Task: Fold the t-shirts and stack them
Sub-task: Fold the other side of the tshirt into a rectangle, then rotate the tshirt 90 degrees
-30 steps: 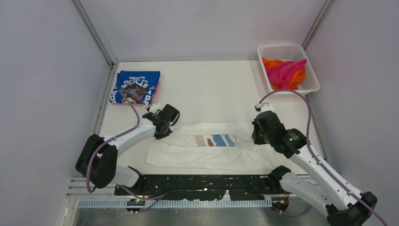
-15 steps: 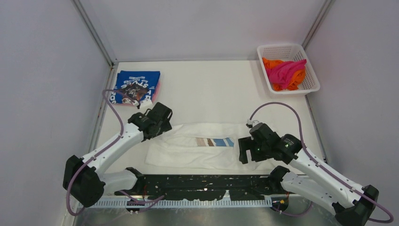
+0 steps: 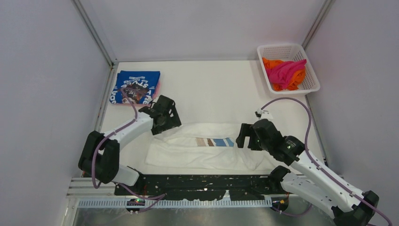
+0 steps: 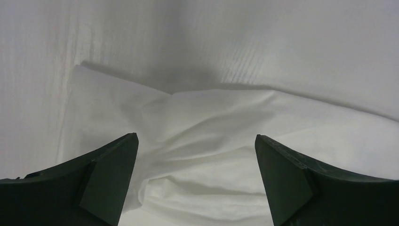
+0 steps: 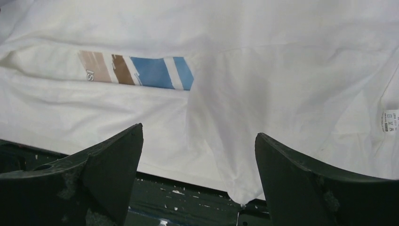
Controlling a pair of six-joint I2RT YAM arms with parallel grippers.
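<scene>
A white t-shirt (image 3: 197,151) with a brown and blue print (image 3: 215,141) lies folded into a long band across the near part of the table. My left gripper (image 3: 170,117) hangs open over its left end, with rumpled white cloth (image 4: 211,141) below the spread fingers and nothing held. At the right end my right gripper (image 3: 241,135) is open above the shirt (image 5: 263,75), beside the print (image 5: 141,70). A folded blue t-shirt (image 3: 136,86) lies on a pink one (image 3: 158,88) at the far left. Magenta (image 3: 285,70) and orange (image 3: 270,63) shirts fill the basket.
The white mesh basket (image 3: 282,49) stands at the far right corner. The dark base rail (image 3: 197,183) runs along the table's near edge, and the white shirt's near hem lies close to this rail (image 5: 188,197). A size label (image 5: 389,120) shows on the shirt's right end.
Both grippers went from shut to open and let the white shirt's ends go. The right gripper swung left over the shirt's right end; the left one shifted slightly.
</scene>
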